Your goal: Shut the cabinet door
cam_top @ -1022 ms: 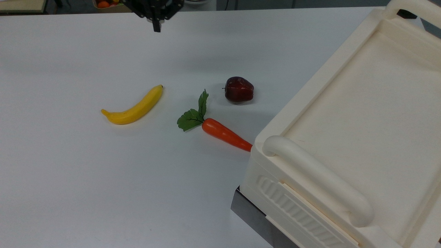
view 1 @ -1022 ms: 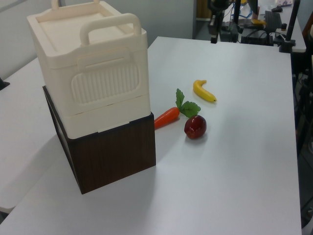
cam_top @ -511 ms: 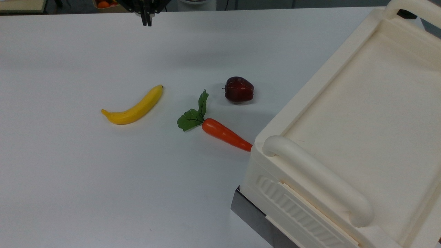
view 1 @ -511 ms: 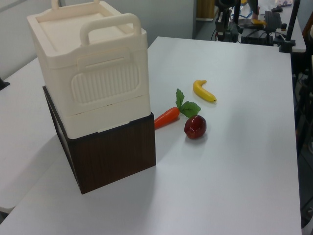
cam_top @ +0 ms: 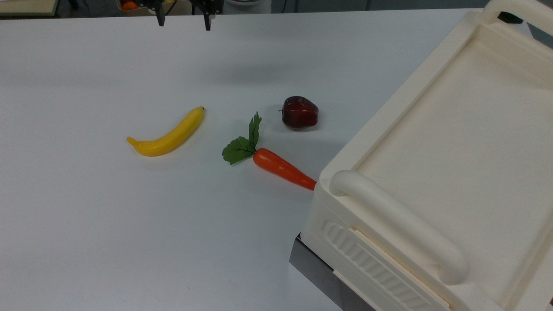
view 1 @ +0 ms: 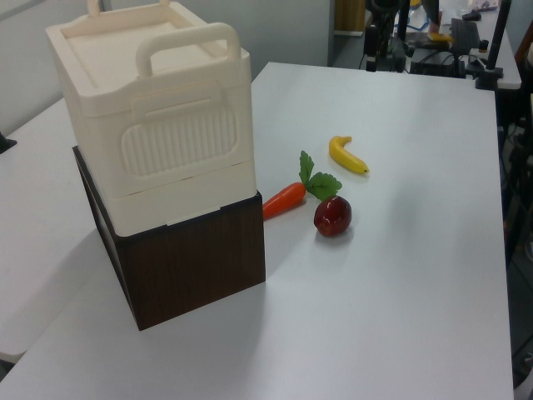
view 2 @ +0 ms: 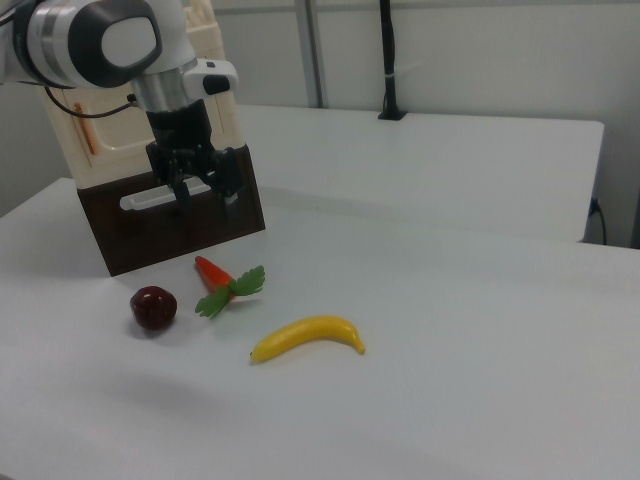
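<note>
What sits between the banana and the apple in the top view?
The carrot's green leaves, set a little toward the top view's bottom of the straight line from the banana to the apple; the rest of that stretch is bare white table.

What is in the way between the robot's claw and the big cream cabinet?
In the top view, two toy foods lie on the table between them: a carrot whose tip reaches the cabinet's corner, and a dark red apple. The open gripper hangs above the table, so it could probably pass over them.
</note>
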You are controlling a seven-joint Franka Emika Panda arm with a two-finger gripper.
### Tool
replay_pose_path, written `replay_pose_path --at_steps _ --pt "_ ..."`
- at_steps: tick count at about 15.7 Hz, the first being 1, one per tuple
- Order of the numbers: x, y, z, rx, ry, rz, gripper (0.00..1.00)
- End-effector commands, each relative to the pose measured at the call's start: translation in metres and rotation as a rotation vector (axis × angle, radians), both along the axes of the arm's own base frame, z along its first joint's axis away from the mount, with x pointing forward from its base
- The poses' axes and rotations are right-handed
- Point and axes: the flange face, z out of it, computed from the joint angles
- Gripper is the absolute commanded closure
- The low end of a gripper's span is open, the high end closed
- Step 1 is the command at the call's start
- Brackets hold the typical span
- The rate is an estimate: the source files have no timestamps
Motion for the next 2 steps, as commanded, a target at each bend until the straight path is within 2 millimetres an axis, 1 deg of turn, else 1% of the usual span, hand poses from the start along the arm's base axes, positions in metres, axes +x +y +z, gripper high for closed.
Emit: replay_pose_path --at_steps 1,2 --pt "-0.0135 0.0013 0.0055 0.005 0.027 -0.021 0.0" --pt "-0.0138 0.0013 0.0068 0.005 0.032 -0.021 0.0"
